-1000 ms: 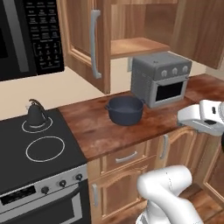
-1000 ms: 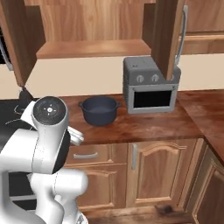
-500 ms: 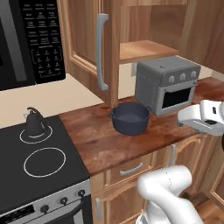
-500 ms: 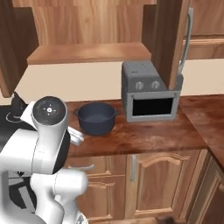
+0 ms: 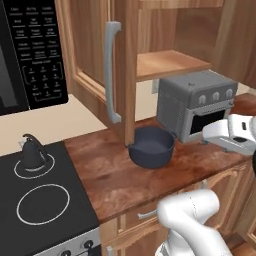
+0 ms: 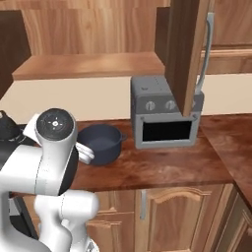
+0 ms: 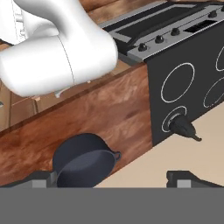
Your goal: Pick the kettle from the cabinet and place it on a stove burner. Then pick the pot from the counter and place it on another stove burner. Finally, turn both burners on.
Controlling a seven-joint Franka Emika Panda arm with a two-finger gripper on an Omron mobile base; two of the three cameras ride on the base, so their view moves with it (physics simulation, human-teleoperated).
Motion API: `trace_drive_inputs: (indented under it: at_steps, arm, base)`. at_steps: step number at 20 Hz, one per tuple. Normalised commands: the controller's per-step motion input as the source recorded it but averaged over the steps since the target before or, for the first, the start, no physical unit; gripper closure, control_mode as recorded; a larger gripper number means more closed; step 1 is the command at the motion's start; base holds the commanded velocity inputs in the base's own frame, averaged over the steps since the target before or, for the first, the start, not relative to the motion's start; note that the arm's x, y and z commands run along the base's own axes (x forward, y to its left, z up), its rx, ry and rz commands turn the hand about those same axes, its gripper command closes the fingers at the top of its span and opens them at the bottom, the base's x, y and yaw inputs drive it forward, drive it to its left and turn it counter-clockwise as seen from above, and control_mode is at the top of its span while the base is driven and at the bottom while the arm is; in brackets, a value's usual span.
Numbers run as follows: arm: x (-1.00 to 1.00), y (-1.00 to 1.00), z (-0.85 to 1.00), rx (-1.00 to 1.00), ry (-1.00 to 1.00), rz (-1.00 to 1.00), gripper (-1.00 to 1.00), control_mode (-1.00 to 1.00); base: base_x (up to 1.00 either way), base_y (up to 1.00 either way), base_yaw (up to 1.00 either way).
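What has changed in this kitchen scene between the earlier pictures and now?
The base has driven closer to the counter, so both base views shifted and everything looms larger; the things themselves have not moved. The kettle still stands on its burner, the pot still sits on the counter, and the gripper stays open, holding nothing.

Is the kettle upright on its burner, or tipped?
Upright: the kettle sits base-down inside the small burner ring, handle on top.
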Motion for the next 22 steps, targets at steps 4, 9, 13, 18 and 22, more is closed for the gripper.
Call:
trace_drive_inputs:
  at_steps: [4,9,13,18,22]
  arm:
    - [0.0,0.0,0.0,0.0,0.0,0.0,-1.0,1.0]
    - [0.0,0.0,0.0,0.0,0.0,0.0,-1.0,1.0]
    - [0.0,0.0,0.0,0.0,0.0,0.0,-1.0,1.0]
    - [0.0,0.0,0.0,0.0,0.0,0.0,-1.0,1.0]
    - [0.0,0.0,0.0,0.0,0.0,0.0,-1.0,1.0]
  base:
    - [0.48,-0.21,0.05]
    - [0.56,-0.03,0.08]
    - [0.51,-0.14,0.11]
    - [0.52,-0.13,0.1]
    - [0.6,-0.08,0.12]
